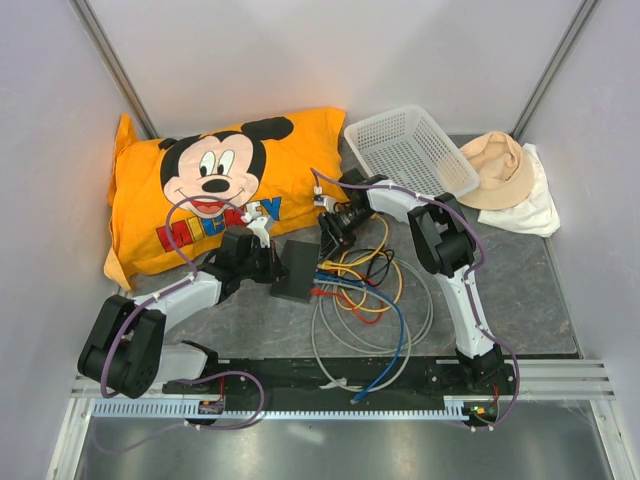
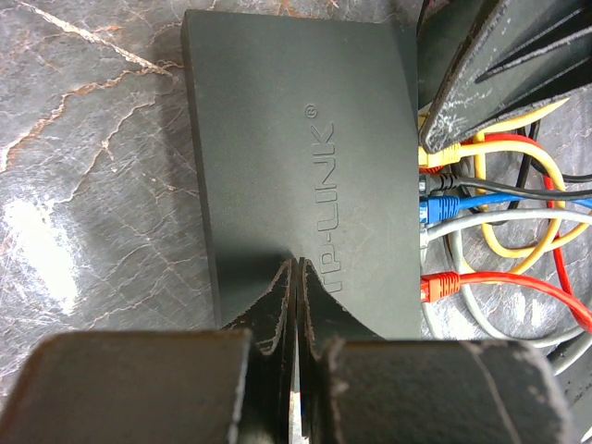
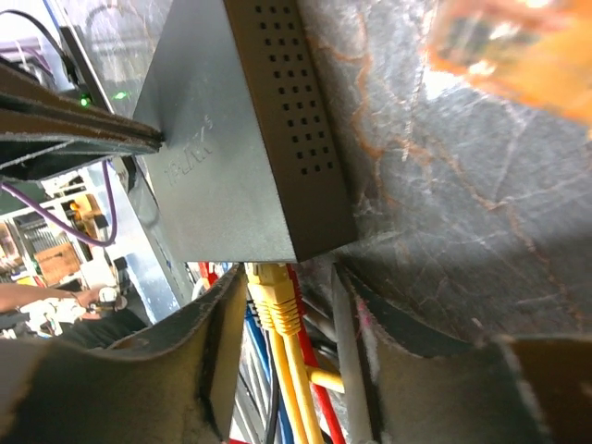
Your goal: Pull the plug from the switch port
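Matte-black switch (image 1: 297,270) lies flat mid-table (image 1: 520,300) — its sockets hidden in every view. Left gripper (image 2: 294,276), jaws fully together, presses its tips on the lid. Right gripper (image 3: 289,282) stands half-parted astride the yellow plug (image 3: 274,294) — gap visible on one side.

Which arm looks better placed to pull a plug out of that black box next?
Right. The right gripper stands open around the yellow plug at the socket edge of the switch, likely ready to close and pull. The left gripper is shut, tips on its top, away from the plugs.
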Controlling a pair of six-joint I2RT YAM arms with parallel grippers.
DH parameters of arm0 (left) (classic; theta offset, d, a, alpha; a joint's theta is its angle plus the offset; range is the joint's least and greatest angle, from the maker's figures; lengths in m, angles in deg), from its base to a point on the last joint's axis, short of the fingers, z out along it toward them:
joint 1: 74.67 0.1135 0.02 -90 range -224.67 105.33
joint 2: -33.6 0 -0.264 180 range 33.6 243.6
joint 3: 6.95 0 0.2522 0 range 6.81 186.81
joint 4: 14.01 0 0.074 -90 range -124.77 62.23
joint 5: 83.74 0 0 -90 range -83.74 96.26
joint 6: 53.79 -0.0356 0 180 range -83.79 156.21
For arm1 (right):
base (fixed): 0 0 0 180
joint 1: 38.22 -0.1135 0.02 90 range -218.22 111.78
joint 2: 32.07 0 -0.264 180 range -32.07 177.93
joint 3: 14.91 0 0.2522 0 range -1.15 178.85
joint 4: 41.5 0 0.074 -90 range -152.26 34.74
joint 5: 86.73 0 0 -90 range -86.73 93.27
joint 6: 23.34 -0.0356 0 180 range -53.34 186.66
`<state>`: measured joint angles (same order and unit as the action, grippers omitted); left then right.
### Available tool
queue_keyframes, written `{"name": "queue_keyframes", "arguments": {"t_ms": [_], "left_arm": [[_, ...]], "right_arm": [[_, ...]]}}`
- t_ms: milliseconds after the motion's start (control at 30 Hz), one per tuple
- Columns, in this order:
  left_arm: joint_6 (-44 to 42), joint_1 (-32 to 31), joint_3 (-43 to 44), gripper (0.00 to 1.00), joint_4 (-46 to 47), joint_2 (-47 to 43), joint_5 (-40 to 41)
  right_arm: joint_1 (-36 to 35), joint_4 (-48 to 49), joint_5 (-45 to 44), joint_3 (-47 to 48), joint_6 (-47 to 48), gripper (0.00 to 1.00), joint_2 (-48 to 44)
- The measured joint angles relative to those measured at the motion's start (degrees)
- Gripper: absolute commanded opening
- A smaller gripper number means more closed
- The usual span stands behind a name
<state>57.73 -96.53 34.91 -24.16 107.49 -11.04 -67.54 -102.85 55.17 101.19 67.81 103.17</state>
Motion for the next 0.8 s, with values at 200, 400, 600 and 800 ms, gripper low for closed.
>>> {"name": "queue_keyframes", "arguments": {"t_ms": [200,400,600,800], "left_arm": [[0.0,0.0,0.0,0.02,0.0,0.0,0.0],[0.0,0.0,0.0,0.02,0.2,0.3,-0.6],[0.0,0.0,0.0,0.02,0.7,0.7,-0.9],[0.3,0.0,0.0,0.02,1.0,1.0,-0.7]], "right_arm": [[0.2,0.8,0.5,0.3,-1.5,0.44,0.9],[0.3,0.9,1.4,0.4,-2.1,0.22,1.0],[0.3,0.6,1.0,0.4,-1.1,0.03,1.0],[0.5,-1.1,0.8,0.7,3.0,0.00,1.0]]}}
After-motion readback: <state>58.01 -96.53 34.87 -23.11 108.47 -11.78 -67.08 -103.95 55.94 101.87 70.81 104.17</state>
